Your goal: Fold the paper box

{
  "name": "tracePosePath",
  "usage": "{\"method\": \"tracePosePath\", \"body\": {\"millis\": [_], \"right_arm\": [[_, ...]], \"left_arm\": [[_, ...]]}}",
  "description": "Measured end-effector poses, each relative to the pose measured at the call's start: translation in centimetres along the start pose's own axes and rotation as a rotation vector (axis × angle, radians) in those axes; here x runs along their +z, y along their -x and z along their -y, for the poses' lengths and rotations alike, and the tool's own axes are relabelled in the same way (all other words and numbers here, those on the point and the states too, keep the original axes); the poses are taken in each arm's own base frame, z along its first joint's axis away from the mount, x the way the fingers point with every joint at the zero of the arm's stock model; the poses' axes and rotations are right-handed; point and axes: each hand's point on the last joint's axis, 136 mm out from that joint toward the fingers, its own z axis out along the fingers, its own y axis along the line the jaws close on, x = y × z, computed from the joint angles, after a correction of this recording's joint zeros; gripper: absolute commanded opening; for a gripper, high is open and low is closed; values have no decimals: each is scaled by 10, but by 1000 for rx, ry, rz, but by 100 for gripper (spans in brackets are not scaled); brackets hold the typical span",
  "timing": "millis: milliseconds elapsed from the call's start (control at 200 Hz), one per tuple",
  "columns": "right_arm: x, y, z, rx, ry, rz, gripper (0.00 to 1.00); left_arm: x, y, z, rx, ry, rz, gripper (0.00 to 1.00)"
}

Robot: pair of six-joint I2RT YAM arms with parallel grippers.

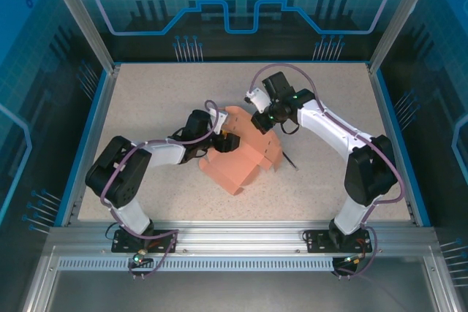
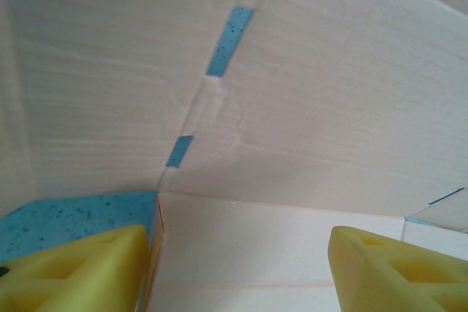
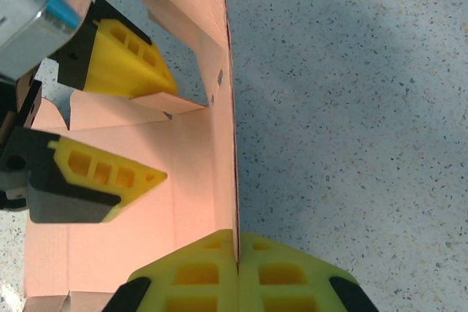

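One paper box (image 1: 245,158), a partly folded sheet of thin salmon-pink cardboard, sits on the one speckled beige surface (image 1: 146,100). There is one thin, dark, pen-like stick (image 1: 291,161). There are two black-and-white robot arms, one left arm (image 1: 139,162) and one right arm (image 1: 336,133). Each arm carries one tool, so two in all: the left tool (image 1: 225,142) and the right tool (image 1: 262,123). The yellow plastic fingers (image 3: 124,63) number four, two on each tool. The left wrist view shows two narrow slots (image 2: 230,40) cut along one crease of the cardboard.
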Motion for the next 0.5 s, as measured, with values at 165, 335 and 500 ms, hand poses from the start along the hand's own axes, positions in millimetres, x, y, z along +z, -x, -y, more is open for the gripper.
{"method": "tracePosePath", "body": {"millis": [165,335,500], "right_arm": [[0,0,2,14,-3,3,0],[2,0,3,24,-2,-1,0],[6,-2,2,33,6,-7,0]], "left_arm": [[3,1,10,8,-22,6,67],[10,-6,11,0,-33,-1,68],[16,-10,13,-18,-50,-1,69]]}}
